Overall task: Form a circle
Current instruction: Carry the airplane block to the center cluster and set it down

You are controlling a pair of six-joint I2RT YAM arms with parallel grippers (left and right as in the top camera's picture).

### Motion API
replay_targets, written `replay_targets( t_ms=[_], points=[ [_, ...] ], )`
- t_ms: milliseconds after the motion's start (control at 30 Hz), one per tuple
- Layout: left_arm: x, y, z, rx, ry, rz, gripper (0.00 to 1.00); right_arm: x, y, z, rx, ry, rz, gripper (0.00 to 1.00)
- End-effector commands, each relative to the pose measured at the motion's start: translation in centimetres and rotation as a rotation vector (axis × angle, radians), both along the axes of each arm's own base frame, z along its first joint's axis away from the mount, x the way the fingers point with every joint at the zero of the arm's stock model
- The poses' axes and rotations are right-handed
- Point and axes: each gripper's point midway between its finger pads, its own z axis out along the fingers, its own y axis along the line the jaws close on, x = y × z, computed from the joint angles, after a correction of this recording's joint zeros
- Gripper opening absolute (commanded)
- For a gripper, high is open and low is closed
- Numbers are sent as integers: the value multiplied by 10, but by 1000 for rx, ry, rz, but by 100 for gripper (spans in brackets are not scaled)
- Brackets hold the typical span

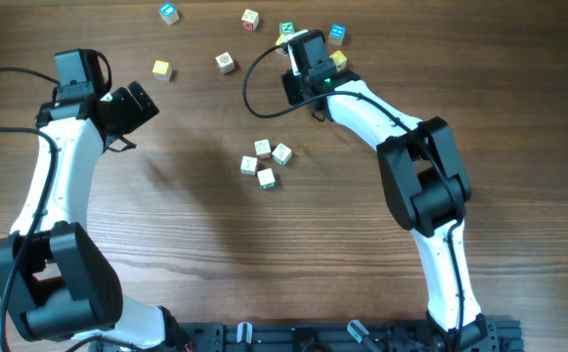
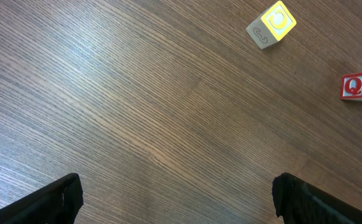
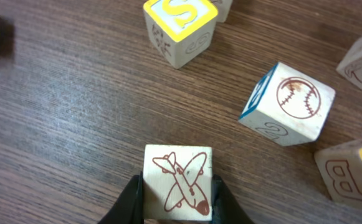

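Observation:
The circle (image 1: 265,161) is a tight cluster of several tiny pale wooden cubes with red or green faces at mid-table. At the far side of the table my right gripper (image 1: 291,51) (image 3: 177,186) is shut on a pale cube with a red airplane print (image 3: 178,182). Its black fingers (image 3: 131,199) press both sides of the cube, which rests on the wood. My left gripper (image 1: 127,110) (image 2: 177,193) hovers open at the left over bare wood with nothing between its fingers, well away from the cluster.
Loose cubes lie round the right gripper: a yellow S cube (image 3: 179,28), a blue-sided baseball cube (image 3: 290,102) and a yellow B cube (image 3: 352,177). Ahead of the left gripper are a yellow cube (image 2: 271,23) and a red Q cube (image 2: 358,86). Several more cubes dot the far edge (image 1: 169,12).

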Motion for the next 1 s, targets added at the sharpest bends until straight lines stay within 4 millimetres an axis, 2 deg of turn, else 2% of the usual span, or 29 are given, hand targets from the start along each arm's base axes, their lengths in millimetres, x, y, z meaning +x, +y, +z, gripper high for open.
replay_targets(
  t_ms=[0, 100, 133, 233, 300, 333, 367, 433, 500, 533, 667, 767, 900, 967],
  points=[
    [1, 1, 6, -4, -16, 12, 100, 6, -2, 41, 22, -64, -14, 14],
    [1, 1, 6, -4, -16, 12, 100, 2, -4, 80, 40, -99, -14, 16],
    [1, 1, 6, -4, -16, 12, 100, -5, -8, 110, 49, -117, -15, 16],
    [1, 1, 6, -4, -16, 12, 100, -29, -19, 167, 57, -131, -14, 17],
    [1, 1, 6, -4, -16, 12, 100, -66, -29, 207, 74, -90, 17, 19],
    [1, 1, 6, -4, -16, 12, 100, -81, -32, 216, 81, -64, 33, 21],
    [1, 1, 6, -4, -16, 12, 100, -114, -37, 223, 91, 19, 70, 22],
    [1, 1, 6, -4, -16, 12, 100, -146, -38, 213, 101, 153, 111, 23],
    [1, 1, 6, -4, -16, 12, 100, -180, -36, 187, 109, 328, 151, 23],
    [1, 1, 6, -4, -16, 12, 100, -189, -36, 176, 103, 378, 158, 23],
    [1, 1, 6, -4, -16, 12, 100, -220, -36, 125, 52, 507, 174, 25],
    [1, 1, 6, -4, -16, 12, 100, -246, -28, 77, 26, 565, 221, 27],
    [1, 1, 6, -4, -16, 12, 100, -265, -10, 31, -15, 497, 393, 30],
    [1, 1, 6, -4, -16, 12, 100, -271, -4, 16, -36, 455, 442, 31]
  ],
)
